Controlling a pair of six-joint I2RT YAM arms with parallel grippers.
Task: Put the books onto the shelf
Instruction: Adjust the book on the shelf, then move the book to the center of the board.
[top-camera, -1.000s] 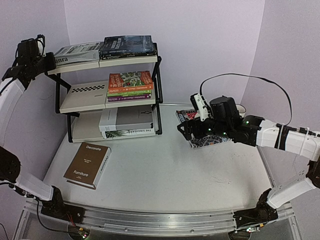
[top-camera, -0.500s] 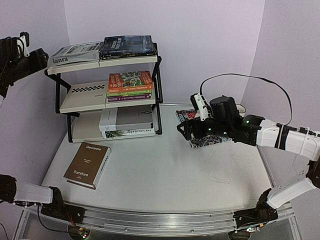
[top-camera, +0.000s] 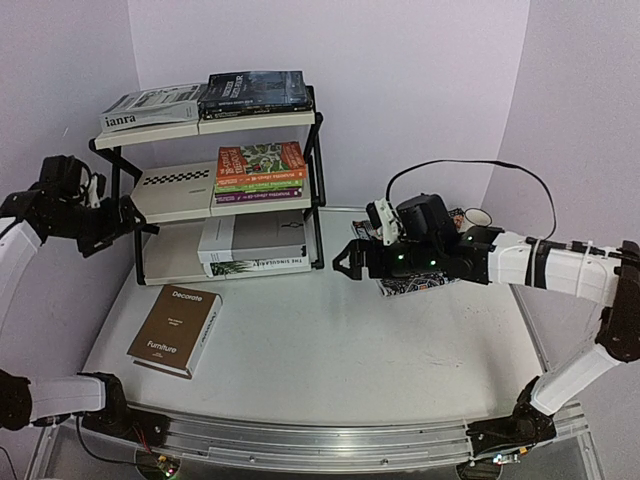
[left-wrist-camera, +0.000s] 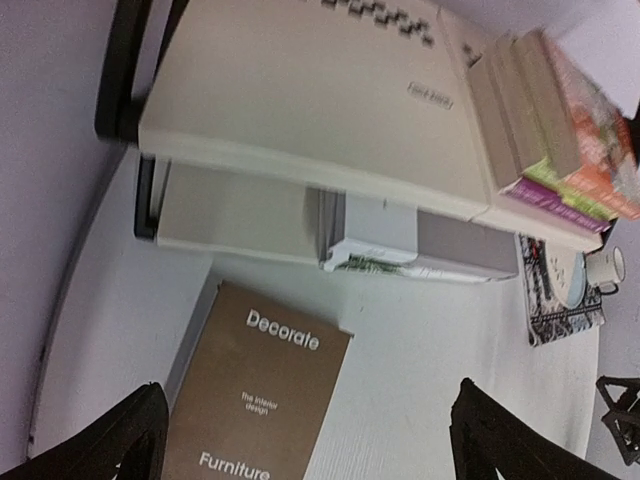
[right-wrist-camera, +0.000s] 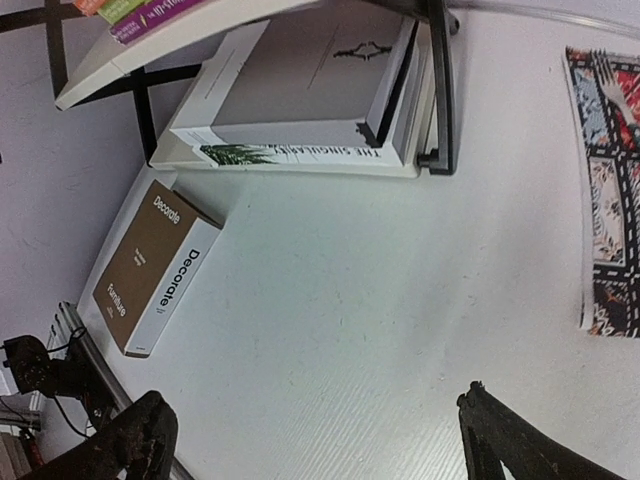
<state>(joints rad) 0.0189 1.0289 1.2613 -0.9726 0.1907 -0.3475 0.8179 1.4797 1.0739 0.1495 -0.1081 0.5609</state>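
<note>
Shelf holds stacked books; brown book on table; left claw, right claw apart.

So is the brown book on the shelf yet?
Not yet: the brown book lies flat on the table in front of the shelf.

One book lies on the table before the shelf.
</note>
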